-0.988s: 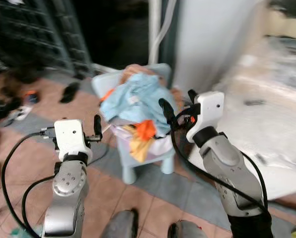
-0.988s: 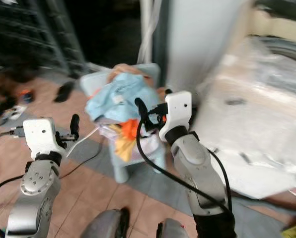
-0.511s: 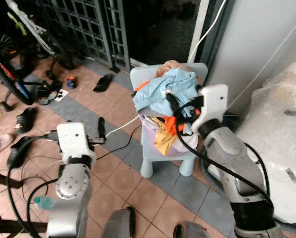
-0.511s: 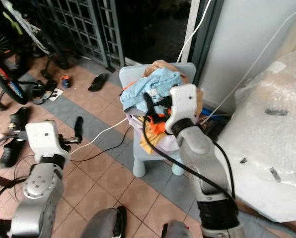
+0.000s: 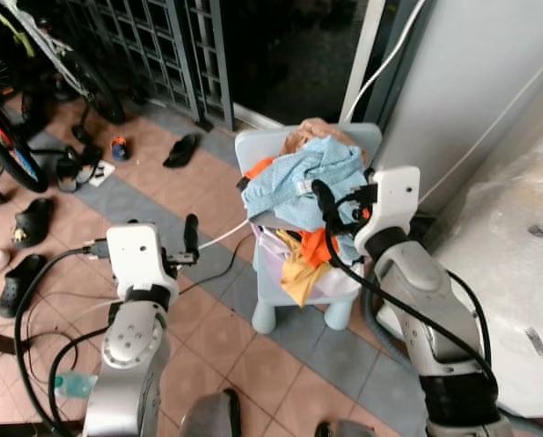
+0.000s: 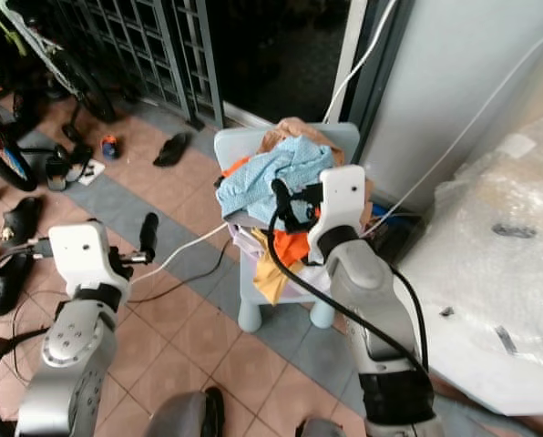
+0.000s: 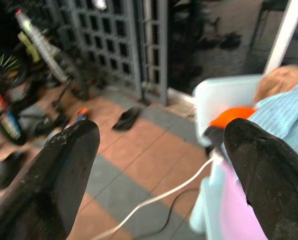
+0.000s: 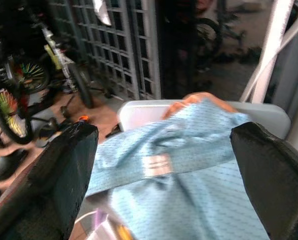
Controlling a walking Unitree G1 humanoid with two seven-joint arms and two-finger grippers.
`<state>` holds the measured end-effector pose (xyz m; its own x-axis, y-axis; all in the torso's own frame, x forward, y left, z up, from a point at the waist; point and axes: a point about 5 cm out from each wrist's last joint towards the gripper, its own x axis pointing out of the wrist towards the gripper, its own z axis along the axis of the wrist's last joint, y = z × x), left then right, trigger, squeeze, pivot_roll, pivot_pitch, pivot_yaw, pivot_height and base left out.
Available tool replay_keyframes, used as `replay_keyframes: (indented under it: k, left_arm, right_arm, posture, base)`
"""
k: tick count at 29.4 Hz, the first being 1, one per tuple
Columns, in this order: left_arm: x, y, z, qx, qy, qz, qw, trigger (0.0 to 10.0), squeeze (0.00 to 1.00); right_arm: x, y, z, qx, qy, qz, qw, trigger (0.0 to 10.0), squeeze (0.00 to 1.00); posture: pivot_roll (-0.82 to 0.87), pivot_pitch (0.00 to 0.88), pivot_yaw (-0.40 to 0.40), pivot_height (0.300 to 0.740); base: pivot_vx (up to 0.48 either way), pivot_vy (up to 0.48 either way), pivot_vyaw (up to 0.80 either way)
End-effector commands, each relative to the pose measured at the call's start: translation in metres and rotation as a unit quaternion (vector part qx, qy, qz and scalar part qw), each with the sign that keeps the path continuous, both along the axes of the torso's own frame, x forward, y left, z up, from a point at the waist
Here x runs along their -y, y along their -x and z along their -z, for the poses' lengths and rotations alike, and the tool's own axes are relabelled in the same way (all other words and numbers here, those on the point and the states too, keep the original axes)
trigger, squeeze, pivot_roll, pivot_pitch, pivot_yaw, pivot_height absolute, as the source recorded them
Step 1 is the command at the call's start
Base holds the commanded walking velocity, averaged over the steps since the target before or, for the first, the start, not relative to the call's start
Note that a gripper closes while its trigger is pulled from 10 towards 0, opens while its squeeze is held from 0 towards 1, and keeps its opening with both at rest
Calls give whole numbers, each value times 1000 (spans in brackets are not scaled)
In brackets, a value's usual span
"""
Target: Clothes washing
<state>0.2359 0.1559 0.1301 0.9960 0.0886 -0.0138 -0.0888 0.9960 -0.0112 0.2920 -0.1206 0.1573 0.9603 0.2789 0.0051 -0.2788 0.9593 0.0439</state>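
Observation:
A heap of clothes lies on a small pale blue chair [image 5: 273, 289]. A light blue garment [image 5: 299, 177] tops the heap, with orange cloth [image 5: 315, 246] and yellow cloth [image 5: 294, 275] hanging below it. My right gripper [image 5: 335, 208] is open against the right side of the heap, its fingers [image 8: 54, 180] spread on either side of the light blue garment [image 8: 189, 165] without closing on it. My left gripper [image 5: 191, 235] is open and holds nothing, left of the chair and above the floor, facing the metal gate.
A white cable [image 5: 219, 238] runs across the tiled floor to the chair. Sandals [image 5: 181, 150], shoes [image 5: 30, 218] and a bicycle [image 5: 3, 100] stand at the left by a metal gate [image 5: 153, 45]. A bubble-wrapped bulk [image 5: 527, 246] fills the right. A bottle [image 5: 71, 382] lies near my feet.
The camera swung and came out of blur, so the whole scene shifted. My right gripper has stayed at the clothes heap, and my left gripper has kept its place left of the chair.

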Motion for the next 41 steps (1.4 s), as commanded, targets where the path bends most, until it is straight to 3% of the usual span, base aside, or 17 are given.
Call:
replay_keyframes:
  k: [1,5,9,12,13,22,24,25,26,35,41]
  left_arm:
    - [6,0,-2,2,4,11,1000,10000,0]
    - [5,0,-2,0,1,12,1000,10000,0]
    - [5,-1,-2,1,-1,11,1000,10000,0]
    - [1,-1,-4,-2,-12,-12,1000,10000,0]
    - [-1,0,-4,-10,-13,-13,1000,10000,0]
    - [-2,15,-3,-25,-17,-9,999,10000,0]
    - [-2,17,-4,-26,-18,-10,999,10000,0]
    - [-2,17,-5,-27,-19,-11,999,10000,0]
    - [-3,18,-6,-29,-20,-13,999,10000,0]
    - [-6,19,-9,-31,-24,-17,999,10000,0]
    - [-6,18,-11,-30,-21,-27,999,10000,0]
  right_arm:
    - [9,0,8,-20,7,17,1000,10000,0]
    - [6,0,14,-25,35,23,999,10000,0]
    - [3,0,17,-34,26,22,999,10000,0]
    - [3,-1,21,-44,42,-5,998,10000,0]
    - [2,-3,28,-69,52,-30,996,10000,0]
    - [-1,-24,59,-155,120,-33,980,10000,0]
    - [-1,-29,63,-175,116,-30,977,4314,0]
    - [-1,-33,64,-179,120,-31,976,392,0]
    - [-2,-37,66,-186,121,-39,974,0,0]
    - [-25,-50,61,-180,117,-104,971,0,0]
    - [-27,-52,60,-187,106,-117,970,0,0]
  posture:
    - [23,139,37,740]
    - [26,139,42,740]
    - [33,143,51,740]
    - [41,154,58,740]
    - [50,166,63,740]
    - [107,201,62,740]
    - [117,205,57,740]
    - [123,209,53,740]
    - [131,214,49,740]
    - [148,227,61,740]
    - [136,235,57,740]
  base:
    - [480,0,0]
    - [480,0,0]
    - [396,0,0]
    - [0,0,0]
    - [0,0,0]
    - [0,0,0]
    - [0,0,0]
    - [0,0,0]
    - [0,0,0]
    - [0,0,0]
    - [0,0,0]
